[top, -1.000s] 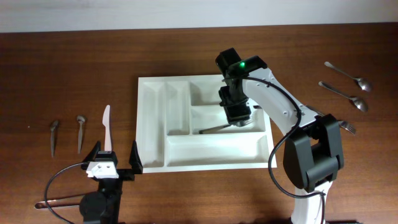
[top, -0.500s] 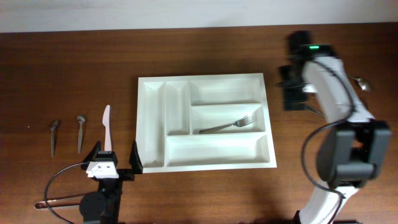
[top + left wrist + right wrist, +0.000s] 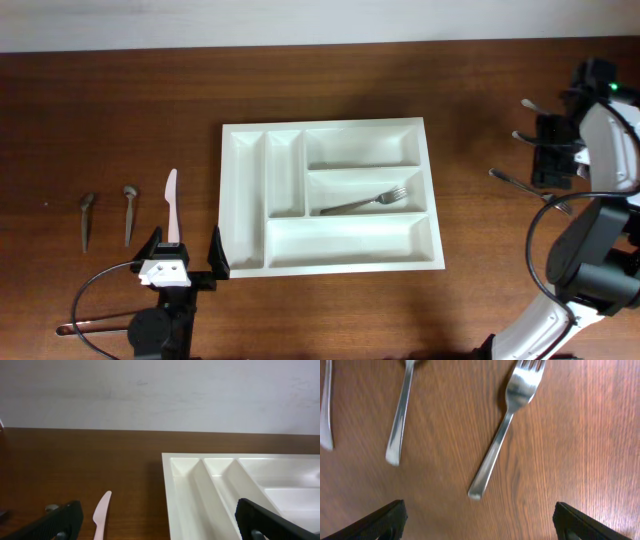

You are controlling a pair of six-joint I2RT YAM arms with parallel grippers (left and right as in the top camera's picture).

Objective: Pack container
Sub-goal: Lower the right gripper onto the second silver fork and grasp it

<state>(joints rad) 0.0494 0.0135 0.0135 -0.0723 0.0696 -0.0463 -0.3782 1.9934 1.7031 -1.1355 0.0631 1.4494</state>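
The white container lies mid-table, also seen in the left wrist view. A metal fork lies in its middle wide compartment. My right gripper is open and empty over the table's right side, above a loose fork with two other metal handles beside it. My left gripper is open and empty, well above the table at the front left, beside the container's left edge. A pale pink plastic knife lies just ahead of it, also in the left wrist view.
Two small dark-metal utensils lie at the far left. Two spoons lie at the far right near the right arm. A cable loops by the left arm's base.
My right gripper left the fork in the container's middle compartment, swung right across the table and now hovers open over the utensils at the right. The left arm has not moved.
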